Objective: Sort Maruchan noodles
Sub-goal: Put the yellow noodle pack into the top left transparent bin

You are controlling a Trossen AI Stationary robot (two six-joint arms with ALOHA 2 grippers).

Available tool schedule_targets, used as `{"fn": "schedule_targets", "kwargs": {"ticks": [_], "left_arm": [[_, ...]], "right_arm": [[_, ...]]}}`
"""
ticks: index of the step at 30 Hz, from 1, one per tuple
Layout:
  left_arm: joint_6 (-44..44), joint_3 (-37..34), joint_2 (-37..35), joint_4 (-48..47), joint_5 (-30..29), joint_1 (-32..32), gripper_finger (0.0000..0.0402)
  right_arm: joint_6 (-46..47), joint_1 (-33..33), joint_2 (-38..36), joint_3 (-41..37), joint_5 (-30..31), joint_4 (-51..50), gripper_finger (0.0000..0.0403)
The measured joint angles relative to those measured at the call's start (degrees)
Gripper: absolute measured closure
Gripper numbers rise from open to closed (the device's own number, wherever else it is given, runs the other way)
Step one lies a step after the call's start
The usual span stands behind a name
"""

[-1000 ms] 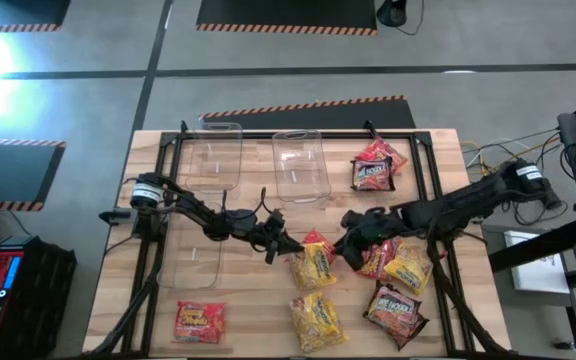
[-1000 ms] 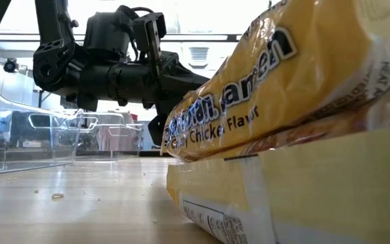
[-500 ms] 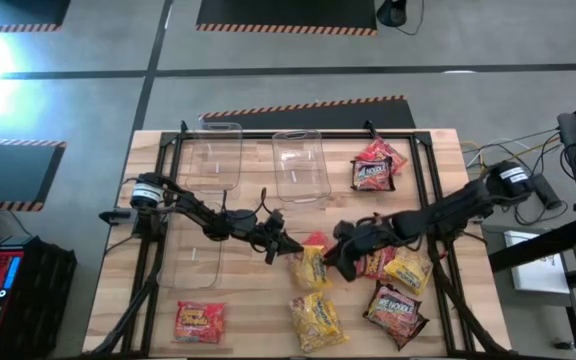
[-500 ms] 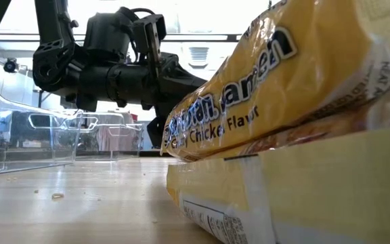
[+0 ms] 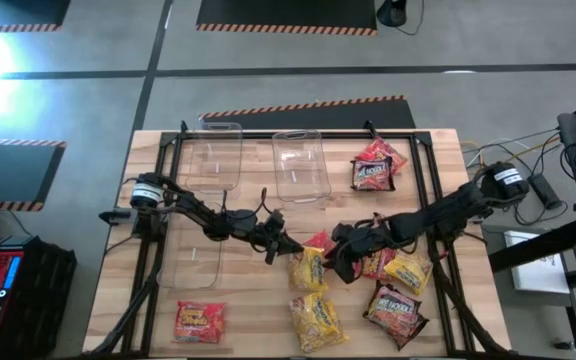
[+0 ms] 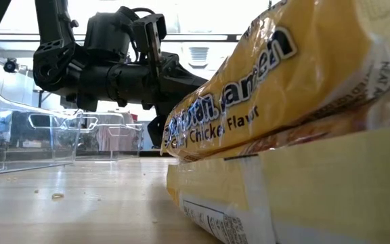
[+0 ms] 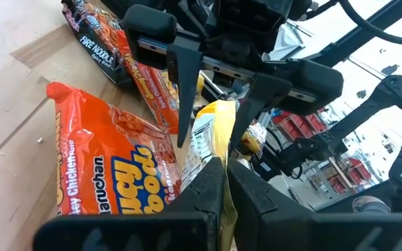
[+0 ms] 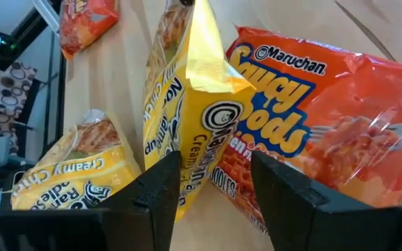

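A yellow ramen packet (image 6: pixel 296 81) fills the right side of the frame, tilted up, its "Chicken Flavor" lettering readable. It rests on another yellow packet (image 6: pixel 276 196) lying flat on the wooden table (image 6: pixel 73 210). In the upper left a dark robot arm (image 6: pixel 107 64) hangs above the table. Clear plastic bins (image 6: pixel 39 139) stand at middle left.

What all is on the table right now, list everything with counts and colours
Yellow packets: four, mid-table and front, one pinched upright.
Orange packets: at least three, front left corner, centre, under the right arm.
Dark packets: two, back right and front right.
Clear bins: three, back and left.
Table: one, wood.
Left gripper: shut on a yellow packet.
Right gripper: open around that packet.
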Motion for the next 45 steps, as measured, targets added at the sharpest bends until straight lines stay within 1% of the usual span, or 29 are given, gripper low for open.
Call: {"fn": "schedule_targets", "kwargs": {"ticks": [9,13,16,19,25,29,32,40,45], "left_arm": [[-0.78,0.0,0.0,-0.17,0.34,0.0,0.0402],[-1.07,0.02,0.0,-0.26,0.35,-0.01,0.0402],[-1.07,0.02,0.0,-0.33,0.36,-0.02,0.0402],[-1.07,0.02,0.0,-0.43,0.36,0.0,0.0402],[-1.07,0.02,0.0,-0.48,0.39,-0.02,0.0402],[-1.07,0.02,0.0,-0.48,0.51,-0.02,0.0402],[-1.07,0.02,0.0,-0.44,0.84,-0.04,0.0402],[-0.83,0.35,0.0,-0.23,0.93,-0.04,0.0402],[-0.67,0.35,0.0,-0.22,0.89,-0.04,0.0402]], "right_arm": [[0.14,-0.02,-0.18,0.0,0.32,0.1,0.0258],[1.23,-0.04,-0.18,0.0,0.32,0.87,0.026],[1.21,-0.02,-0.13,0.0,0.28,3.18,0.0248],[0.72,-0.03,-0.13,0.0,-0.01,4.36,0.0226],[-2.11,-0.04,0.39,0.0,-0.01,4.48,0.0182],[-5.23,-0.04,1.88,0.0,-0.05,4.05,0.0166],[-7.61,-0.04,2.96,0.0,-0.05,5.03,0.0163],[-11.45,-0.04,7.31,0.13,-0.12,12.15,0.0172],[-12.8,-0.04,10.59,2.07,-0.14,13.29,0.0173]]}}
